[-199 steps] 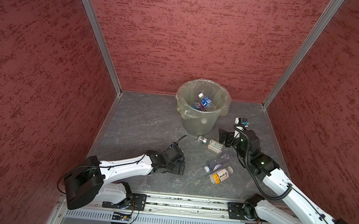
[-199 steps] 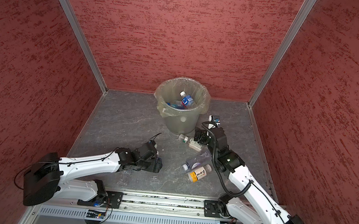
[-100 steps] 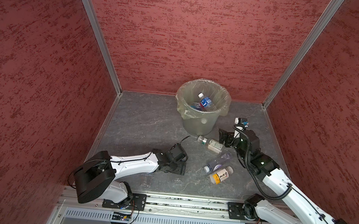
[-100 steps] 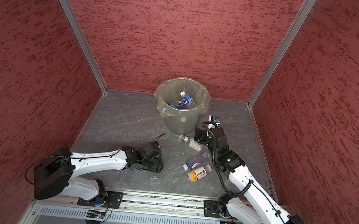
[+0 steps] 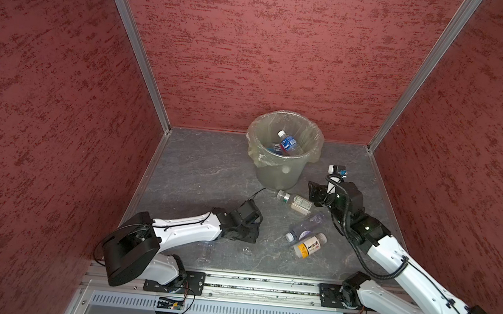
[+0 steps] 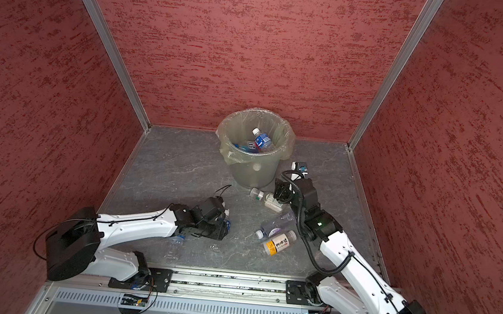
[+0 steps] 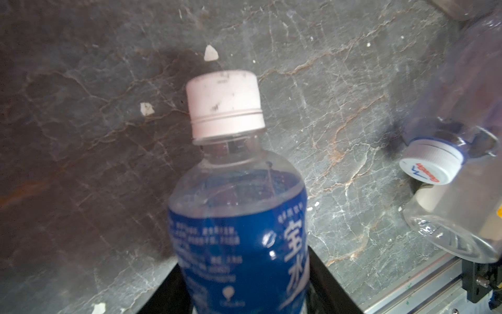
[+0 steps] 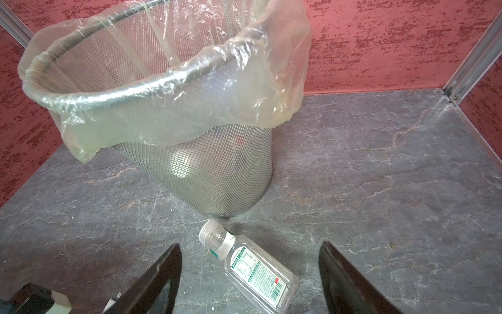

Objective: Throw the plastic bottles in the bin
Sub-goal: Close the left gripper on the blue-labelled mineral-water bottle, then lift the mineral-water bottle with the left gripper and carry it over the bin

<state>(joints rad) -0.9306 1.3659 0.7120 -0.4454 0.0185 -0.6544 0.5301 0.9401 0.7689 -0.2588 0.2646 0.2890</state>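
The left gripper holds one blue-labelled bottle, low over the floor at near left of centre. Its jaws seem pressed against the bottle's sides, though the wrist view cuts them off. The right gripper has its jaws wide apart and empty, well above the floor; a green-labelled bottle lies just on the near side of the bin.

Nearer, right of centre, a clear bottle and a yellow-labelled bottle lie side by side. With another partly hidden under the left arm, that makes at least five bottles outside the bin. Inside it at least two show, among them a white-capped bottle.

The single bin stands at the far middle, close to the back wall. Bare floor lies open at far left, between the left arm and the bin. A metal rail bounds the near edge.
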